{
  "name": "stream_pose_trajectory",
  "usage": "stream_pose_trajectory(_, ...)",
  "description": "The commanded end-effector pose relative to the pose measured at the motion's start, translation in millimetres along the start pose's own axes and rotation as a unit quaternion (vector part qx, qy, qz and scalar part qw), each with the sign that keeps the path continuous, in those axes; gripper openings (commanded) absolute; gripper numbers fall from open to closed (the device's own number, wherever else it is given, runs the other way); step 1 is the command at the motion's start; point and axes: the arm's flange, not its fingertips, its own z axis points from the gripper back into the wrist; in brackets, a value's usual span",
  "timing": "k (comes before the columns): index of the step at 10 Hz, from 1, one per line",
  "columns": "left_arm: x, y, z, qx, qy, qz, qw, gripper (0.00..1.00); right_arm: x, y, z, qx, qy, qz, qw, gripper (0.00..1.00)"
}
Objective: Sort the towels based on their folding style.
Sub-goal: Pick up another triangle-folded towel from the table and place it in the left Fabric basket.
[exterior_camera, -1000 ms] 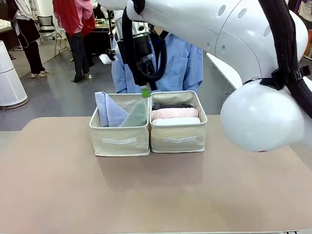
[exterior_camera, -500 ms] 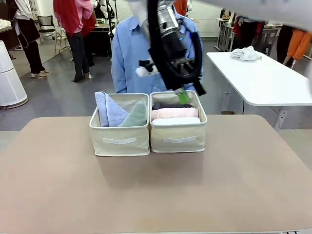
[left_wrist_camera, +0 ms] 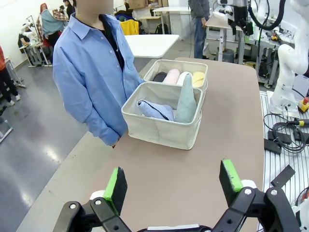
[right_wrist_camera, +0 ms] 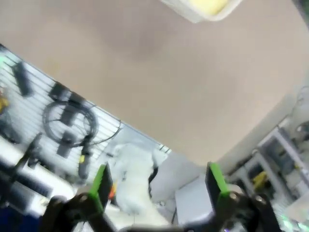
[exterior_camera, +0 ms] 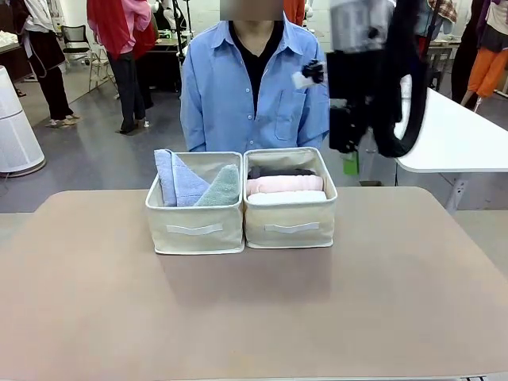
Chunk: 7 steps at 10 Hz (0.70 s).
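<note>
Two beige bins stand side by side mid-table. The left bin (exterior_camera: 194,228) holds a light blue cone (exterior_camera: 178,178) and a pale green cone (exterior_camera: 221,189). In the right bin (exterior_camera: 290,224) lie dark grey (exterior_camera: 282,171), pink (exterior_camera: 283,184) and white (exterior_camera: 286,198) rolls; a yellow roll (left_wrist_camera: 198,79) lies beside them in the left wrist view. My right gripper (exterior_camera: 349,155) hangs blurred in the air, above and right of the bins; in its own view it (right_wrist_camera: 158,181) is open and empty. My left gripper (left_wrist_camera: 173,181) is open and empty, well short of the bins.
A person in a blue shirt (exterior_camera: 254,87) stands at the far table edge right behind the bins. A white table (exterior_camera: 456,131) stands at the back right. Cables (right_wrist_camera: 72,125) lie on a slatted metal platform beyond the table edge. Bare tabletop (exterior_camera: 254,317) lies in front of the bins.
My right arm has swung from above the bins up and off to the right, uncovering the person. The bins and towels have not moved.
</note>
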Motion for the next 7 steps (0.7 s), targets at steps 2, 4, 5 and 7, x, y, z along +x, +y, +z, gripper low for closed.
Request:
stream_pose_trajectory(2, 0.2, -1.2, -0.3, 0.006, -0.011, -0.008, 1.0, 1.0, -12.9, 0.5, -28.0, -0.051, -0.048, 0.033, 0.997, 1.0)
stream_pose_trajectory(4, 0.2, -1.2, -0.3, 0.006, -0.011, -0.008, 1.0, 1.0, -10.7, -3.2, -20.6, -0.027, -0.026, 0.016, 0.999, 1.0)
stream_pose_trajectory(5, 0.2, -1.2, -0.3, 0.006, -0.011, -0.008, 1.0, 1.0, -10.7, -3.2, -20.6, -0.027, -0.026, 0.016, 0.999, 1.0)
stream_pose_trajectory(7, 0.2, -1.2, -0.3, 0.006, -0.011, -0.008, 1.0, 1.0, -10.7, -3.2, -20.6, -0.027, -0.026, 0.016, 0.999, 1.0)
